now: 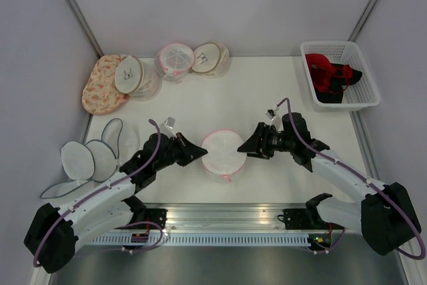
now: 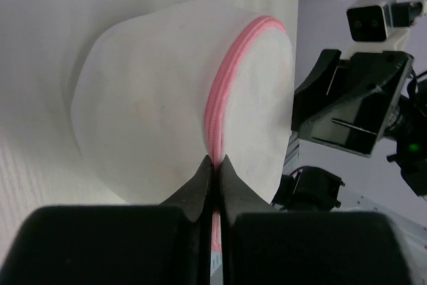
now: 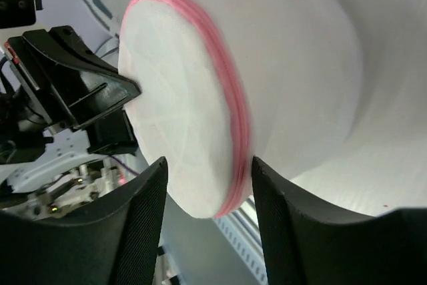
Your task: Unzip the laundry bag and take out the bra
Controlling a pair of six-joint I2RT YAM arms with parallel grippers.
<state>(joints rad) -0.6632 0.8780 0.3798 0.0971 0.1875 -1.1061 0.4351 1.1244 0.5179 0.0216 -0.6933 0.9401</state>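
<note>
at the middle of the table (image 1: pixel 260 95), towards its near edge: a round white laundry bag (image 1: pixel 223 151) with a pink zip (image 2: pixel 217 108) running around its rim, the zip closed along the stretch in view, the contents hidden behind the opaque fabric.

on the bag's left side, the left gripper (image 1: pixel 201 152), fingers (image 2: pixel 193 191) pressed tight together and pinching the pink zip, a sliver of pink showing in the seam between them.

on the bag's right side, the right gripper (image 1: pixel 242 147), fingers (image 3: pixel 137 231) parted and straddling the rim, the pink band between them; contact with the fabric impossible to tell. both grippers low over the table, pointing at each other across the bag.

along the far side of the table, three more round mesh bags (image 1: pixel 175 61), two of them with dark marks on their pale round faces, next to a peach patterned pouch (image 1: pixel 100 88).

on the left, well apart from the grippers, a heap of white mesh pieces (image 1: pixel 90 158) with grey edging.

in the far right corner, a white slatted basket (image 1: pixel 347 106) holding red and black garments (image 1: pixel 327 75).
</note>
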